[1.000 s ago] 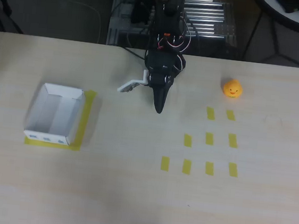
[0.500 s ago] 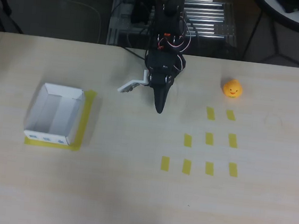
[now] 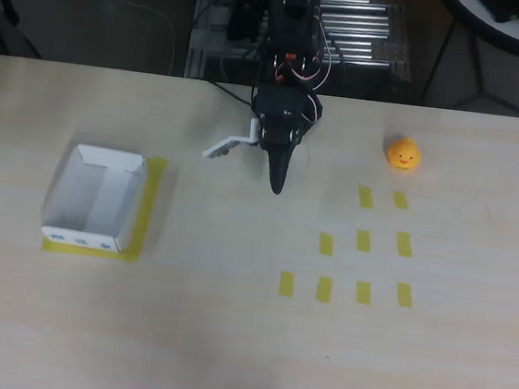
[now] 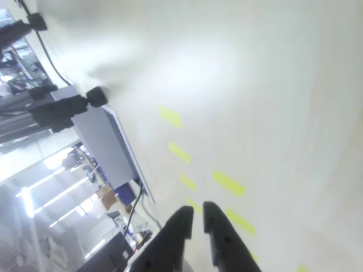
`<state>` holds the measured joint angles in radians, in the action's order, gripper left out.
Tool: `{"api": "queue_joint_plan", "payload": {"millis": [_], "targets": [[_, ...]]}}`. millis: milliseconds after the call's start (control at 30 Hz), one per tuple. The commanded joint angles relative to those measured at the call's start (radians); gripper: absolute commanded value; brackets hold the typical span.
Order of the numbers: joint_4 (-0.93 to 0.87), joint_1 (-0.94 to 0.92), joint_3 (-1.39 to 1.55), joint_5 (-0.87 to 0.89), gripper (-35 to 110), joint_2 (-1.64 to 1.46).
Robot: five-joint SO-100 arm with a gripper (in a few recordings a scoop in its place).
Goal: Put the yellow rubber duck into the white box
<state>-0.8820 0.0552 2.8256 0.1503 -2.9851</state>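
Two black fingers of the gripper (image 3: pixel 276 189) are seen nearly closed on nothing at upper centre, with the yellow rubber duck (image 3: pixel 403 155) upper right and the white box (image 3: pixel 95 199) at left.

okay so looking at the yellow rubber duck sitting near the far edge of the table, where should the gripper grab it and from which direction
Grip the yellow rubber duck across its rounded body, coming down from above with the fingers on opposite sides. It sits upright on the bare table, apart from the tape marks, so nothing blocks a descent. Being small and round, it could slip from an off-center pinch. The gripper looks nearly shut, so it should probably open first.
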Motion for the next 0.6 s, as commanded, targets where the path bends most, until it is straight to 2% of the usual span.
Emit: {"api": "queue_joint_plan", "payload": {"millis": [0,267,367,567], "targets": [[-0.103,0.012,-0.425,-0.009,0,0.186],[-0.201,0.086,-0.795,-0.043,0,0.411],[-0.244,0.146,-0.882,-0.114,0,0.479],[-0.341,0.275,-1.008,-0.36,1,0.581]]}}
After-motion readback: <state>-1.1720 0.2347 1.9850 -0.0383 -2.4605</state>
